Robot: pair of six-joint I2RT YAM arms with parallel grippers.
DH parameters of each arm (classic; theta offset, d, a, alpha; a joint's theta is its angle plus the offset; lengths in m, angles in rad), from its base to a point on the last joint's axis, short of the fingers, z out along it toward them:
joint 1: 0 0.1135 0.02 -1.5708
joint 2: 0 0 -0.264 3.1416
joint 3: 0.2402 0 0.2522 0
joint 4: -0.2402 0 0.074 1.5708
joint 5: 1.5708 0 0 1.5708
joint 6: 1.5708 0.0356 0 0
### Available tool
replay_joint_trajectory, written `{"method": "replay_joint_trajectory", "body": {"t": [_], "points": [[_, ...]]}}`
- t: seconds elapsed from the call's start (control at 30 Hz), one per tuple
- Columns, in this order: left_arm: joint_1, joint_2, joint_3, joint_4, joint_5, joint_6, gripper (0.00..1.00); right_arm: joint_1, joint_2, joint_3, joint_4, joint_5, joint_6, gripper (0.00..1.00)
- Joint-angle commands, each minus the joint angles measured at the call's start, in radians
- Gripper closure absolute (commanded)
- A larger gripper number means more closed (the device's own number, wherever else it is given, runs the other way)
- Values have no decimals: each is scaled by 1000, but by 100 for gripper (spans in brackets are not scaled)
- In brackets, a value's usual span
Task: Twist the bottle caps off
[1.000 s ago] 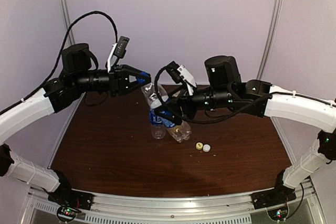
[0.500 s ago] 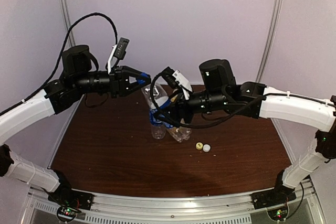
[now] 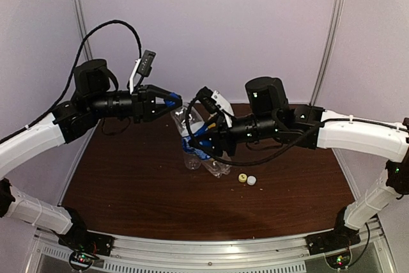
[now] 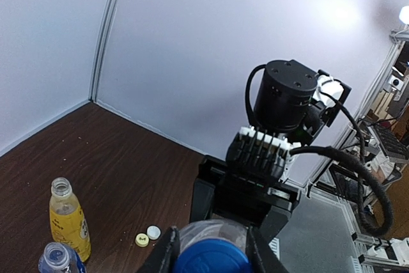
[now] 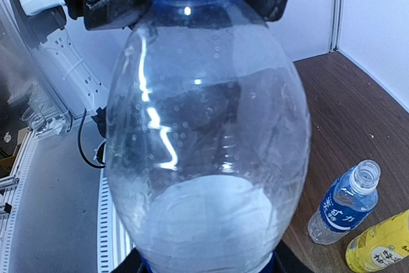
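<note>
left gripper sits clamped on blue cap of tall bottle mid-air between the arms; right gripper straddles its body, grip unclear, so it should seat firmly before twisting or bottle spins.

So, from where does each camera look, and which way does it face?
Top external: above and behind the bases, looking down on the table; left arm and right arm meet at the tall bottle.
Left wrist: looks past the left fingers, shut on the blue cap, toward the right arm.
Right wrist: looks along the tall bottle toward the left fingers; almost nothing of its own arm shows.
Shared: both wrist views show the yellow bottle.
</note>
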Motion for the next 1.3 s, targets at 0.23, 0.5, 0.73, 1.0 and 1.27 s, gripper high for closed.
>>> {"method": "replay_joint_trajectory", "body": {"t": [0.23,0.5,0.73,1.0,1.27], "points": [[-2,-31,-39,149,28,-72,80,4,-22,-9,46,-63,-12,55],[-2,-28,-60,195,41,-109,83,3,-5,-11,60,-78,-3,55],[-2,-31,-71,231,37,-139,91,4,9,-6,62,-59,2,39],[-3,-35,-80,236,32,-143,94,4,19,5,57,-59,5,36],[-3,-37,-92,232,26,-139,94,4,15,-1,74,-59,18,43]]}}
